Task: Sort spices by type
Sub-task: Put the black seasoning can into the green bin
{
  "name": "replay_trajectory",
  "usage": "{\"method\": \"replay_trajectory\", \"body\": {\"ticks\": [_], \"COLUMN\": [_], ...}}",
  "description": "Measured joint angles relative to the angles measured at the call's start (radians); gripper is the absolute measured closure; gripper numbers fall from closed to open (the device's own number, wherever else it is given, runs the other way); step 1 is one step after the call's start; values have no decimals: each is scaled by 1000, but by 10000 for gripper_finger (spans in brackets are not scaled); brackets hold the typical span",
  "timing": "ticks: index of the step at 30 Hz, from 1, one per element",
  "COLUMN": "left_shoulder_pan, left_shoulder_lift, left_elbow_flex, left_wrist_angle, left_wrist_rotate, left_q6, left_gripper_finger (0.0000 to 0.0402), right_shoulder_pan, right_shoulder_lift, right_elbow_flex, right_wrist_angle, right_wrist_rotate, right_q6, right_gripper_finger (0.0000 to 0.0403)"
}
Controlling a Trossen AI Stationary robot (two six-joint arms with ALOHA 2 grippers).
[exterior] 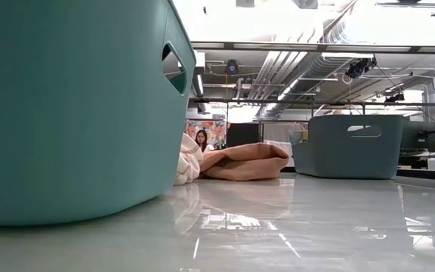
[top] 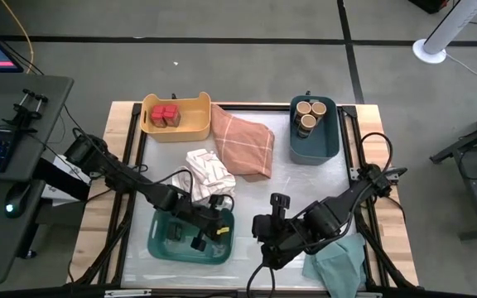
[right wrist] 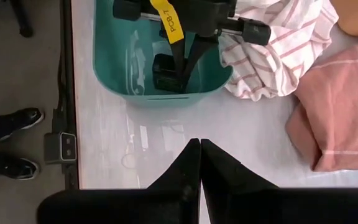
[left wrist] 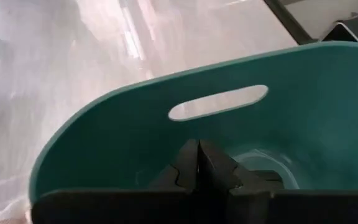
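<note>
With red boxes (top: 165, 115) and jars (top: 310, 113) binned, the left gripper (top: 199, 240), fingers pressed together, hangs over the black block (right wrist: 164, 70) below.

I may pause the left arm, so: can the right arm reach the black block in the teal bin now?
Probably not cleanly. The left gripper, shut, hangs inside the teal bin right beside the black block. The right gripper, shut, sits over bare table nearby; only that arm crowds its way.
</note>
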Motion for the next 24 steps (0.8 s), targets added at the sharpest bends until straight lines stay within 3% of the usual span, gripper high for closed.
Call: {"method": "replay_trajectory", "body": {"ticks": [24], "left_shoulder_pan": [-7], "left_shoulder_lift": [-49], "left_elbow_flex": [3], "left_wrist_angle": [-188], "left_wrist_rotate": [66], "left_q6": [23], "left_gripper_finger": [401], "right_shoulder_pan": [-5], "right_shoulder_lift": [0], "right_elbow_flex": [0], "right_wrist_angle": [-6], "right_wrist_rotate": [0], "right_q6": [-49], "right_gripper_finger": [403]}}
